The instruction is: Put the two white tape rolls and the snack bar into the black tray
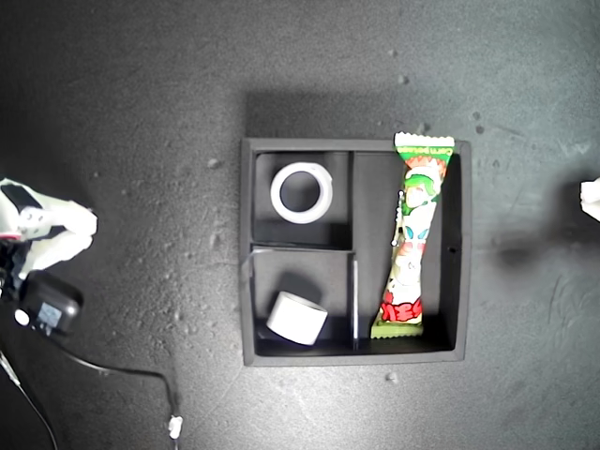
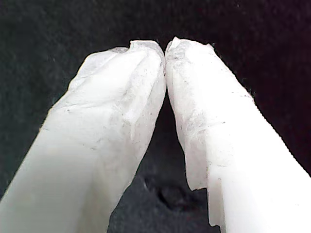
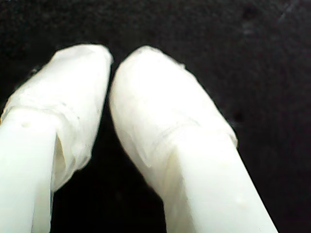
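The black tray point(image 1: 247, 253) sits in the middle of the exterior view. A wide white tape roll point(image 1: 277, 197) lies flat in its upper small compartment. The smaller white tape roll point(image 1: 296, 318) rests tilted in the lower small compartment. In the long compartment lies the snack bar point(image 1: 417, 234), its upper end resting on the tray's rim. My first gripper point(image 2: 165, 48) is shut with its fingertips touching, nothing between them, over bare dark surface. My second gripper point(image 3: 111, 63) is also shut and empty. Neither wrist view shows the tray.
A white-wrapped arm point(image 1: 42, 230) with a black box point(image 1: 52, 309) and a cable point(image 1: 112, 370) shows at the exterior view's left edge. Another white arm tip point(image 1: 591, 199) shows at that view's right edge. I cannot tell which arm is which. Dark speckled tabletop surrounds the tray.
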